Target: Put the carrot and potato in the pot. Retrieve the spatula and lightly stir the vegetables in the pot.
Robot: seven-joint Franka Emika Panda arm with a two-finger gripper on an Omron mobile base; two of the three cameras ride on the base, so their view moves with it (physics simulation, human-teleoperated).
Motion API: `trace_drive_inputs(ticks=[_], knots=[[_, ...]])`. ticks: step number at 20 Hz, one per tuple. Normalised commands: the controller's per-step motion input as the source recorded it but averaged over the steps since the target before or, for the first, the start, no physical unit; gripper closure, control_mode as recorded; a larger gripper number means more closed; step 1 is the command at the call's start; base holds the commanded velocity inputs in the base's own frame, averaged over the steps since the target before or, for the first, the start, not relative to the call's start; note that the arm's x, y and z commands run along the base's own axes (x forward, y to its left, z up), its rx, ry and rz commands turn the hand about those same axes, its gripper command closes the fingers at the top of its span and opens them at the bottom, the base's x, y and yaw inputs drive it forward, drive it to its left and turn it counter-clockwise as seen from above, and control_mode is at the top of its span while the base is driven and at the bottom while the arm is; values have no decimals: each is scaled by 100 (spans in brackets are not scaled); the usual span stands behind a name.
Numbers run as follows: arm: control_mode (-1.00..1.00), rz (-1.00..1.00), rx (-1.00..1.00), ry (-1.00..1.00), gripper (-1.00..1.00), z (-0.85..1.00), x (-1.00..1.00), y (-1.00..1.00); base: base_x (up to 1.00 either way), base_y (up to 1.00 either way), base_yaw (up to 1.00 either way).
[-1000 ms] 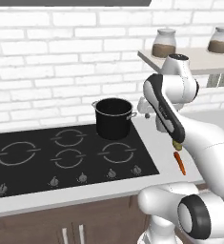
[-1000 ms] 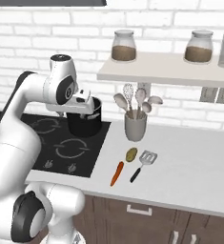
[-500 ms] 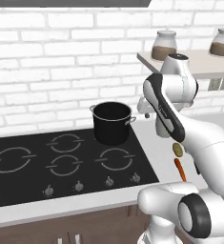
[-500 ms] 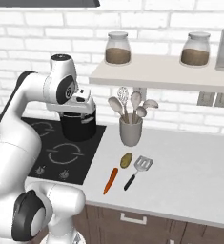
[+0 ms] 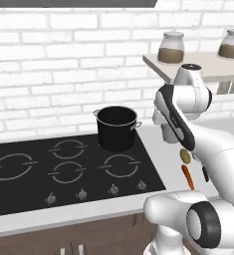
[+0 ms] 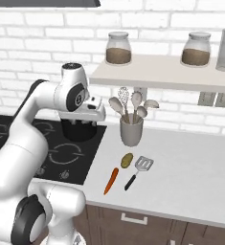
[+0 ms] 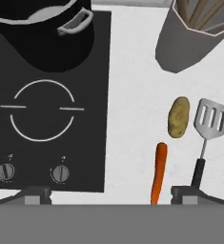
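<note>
The black pot (image 5: 116, 128) stands on the back right burner of the cooktop, also seen as the pot (image 7: 42, 33) and partly behind my hand as the pot (image 6: 78, 133). On the white counter right of the cooktop lie the orange carrot (image 7: 158, 171), the tan potato (image 7: 178, 116) and the black-handled spatula (image 7: 209, 121), side by side. They also appear as the carrot (image 6: 111, 180), potato (image 6: 127, 160) and spatula (image 6: 137, 171). My gripper (image 7: 112, 196) hovers high above the cooktop's right edge, open, nothing between its fingers.
A grey utensil cup (image 6: 131, 130) with spoons and a whisk stands behind the vegetables. A wall shelf (image 6: 162, 76) with jars hangs above it. Cooktop knobs (image 7: 61, 174) line the front edge. Bare counter (image 6: 195, 177) stretches to the right.
The whole picture has shifted a little, so the base has moved. The carrot, potato, spatula and pot lie as before, and the gripper stays open above them.
</note>
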Motion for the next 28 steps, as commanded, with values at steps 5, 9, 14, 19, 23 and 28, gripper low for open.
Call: trace_drive_inputs(ticks=[5,9,14,19,23,28], knots=[[-100,-4,-8,5,-100,-61,16,-43,0,0,0],[-100,-5,-9,4,-100,-67,17,-42,0,0,0],[-100,-3,-8,4,-100,-64,25,-30,0,0,0],[-100,-4,-6,2,-100,-49,21,-30,0,0,0],[-100,-3,-3,0,-100,-39,12,-46,0,0,0],[-100,-3,0,0,-100,-34,5,-44,0,0,0]])
